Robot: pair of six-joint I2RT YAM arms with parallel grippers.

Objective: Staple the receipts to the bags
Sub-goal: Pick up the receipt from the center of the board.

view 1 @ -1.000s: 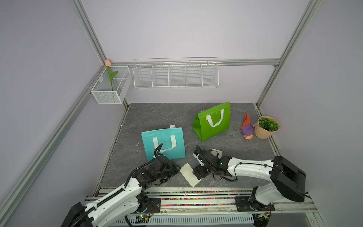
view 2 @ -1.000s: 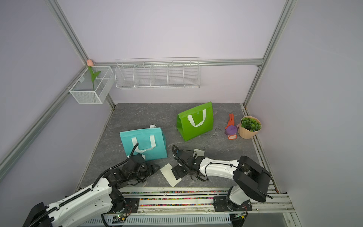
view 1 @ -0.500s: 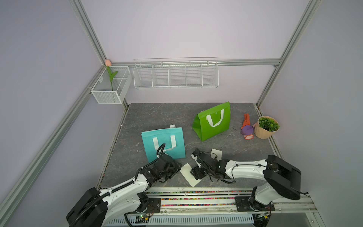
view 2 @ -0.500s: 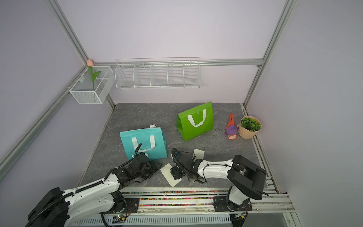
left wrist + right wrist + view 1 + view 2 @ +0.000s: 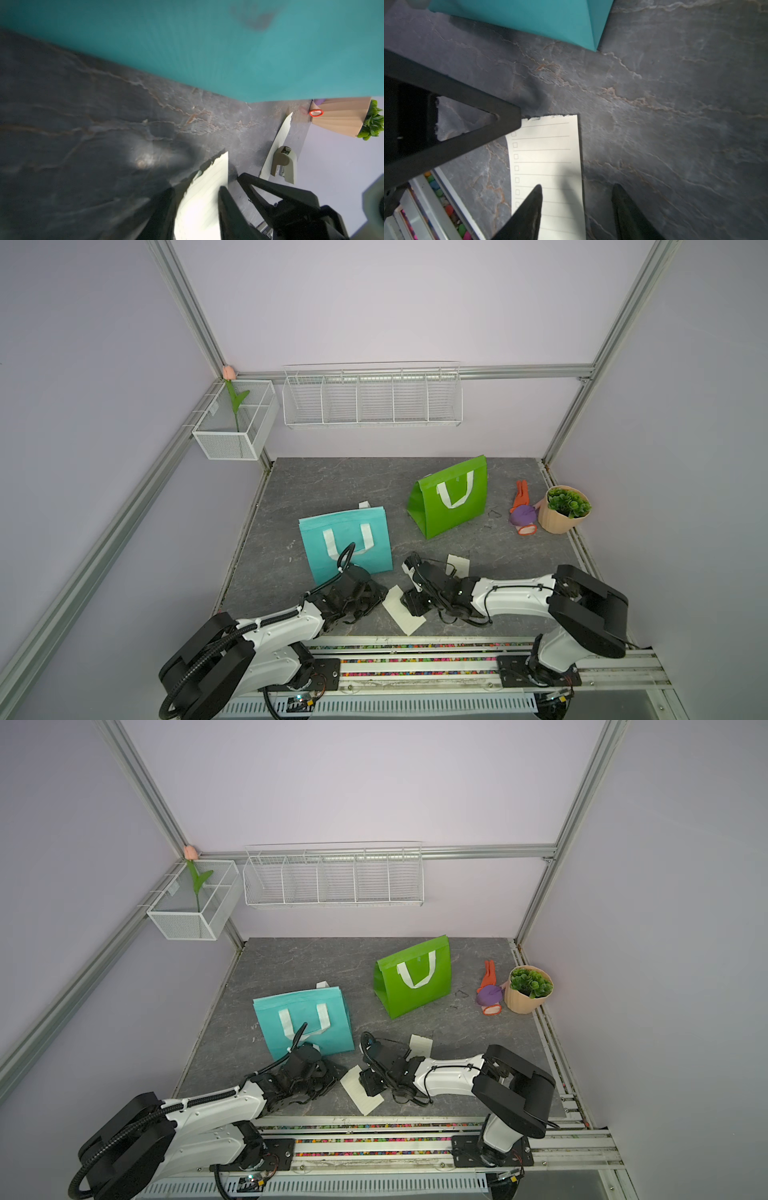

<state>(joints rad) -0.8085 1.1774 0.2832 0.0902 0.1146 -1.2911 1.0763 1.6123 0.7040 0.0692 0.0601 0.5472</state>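
A cream lined receipt [image 5: 405,612] lies flat near the table's front edge, in front of the teal bag [image 5: 345,543]. My left gripper [image 5: 380,597] is at its torn end. In the left wrist view its jaws [image 5: 199,199] stand apart, with the paper [image 5: 204,187] filling the gap between them. My right gripper [image 5: 409,601] is down over the same receipt from the other side. It [image 5: 577,187] is open, one fingertip [image 5: 537,193] over the paper [image 5: 546,149] and the other off it. A second receipt [image 5: 457,564] lies behind the right arm. The green bag [image 5: 451,497] stands further back.
A small stapler [image 5: 283,164] sits by the second receipt [image 5: 278,143]. At the right edge are a beige plant pot [image 5: 561,514] and an orange and purple tool [image 5: 521,514]. Wire baskets [image 5: 372,396] hang on the back wall. The colourful rail [image 5: 415,645] runs along the front.
Both grippers have closed in on the front receipt from either side and come down to it. Both pairs of jaws have narrowed. The bags have not moved.
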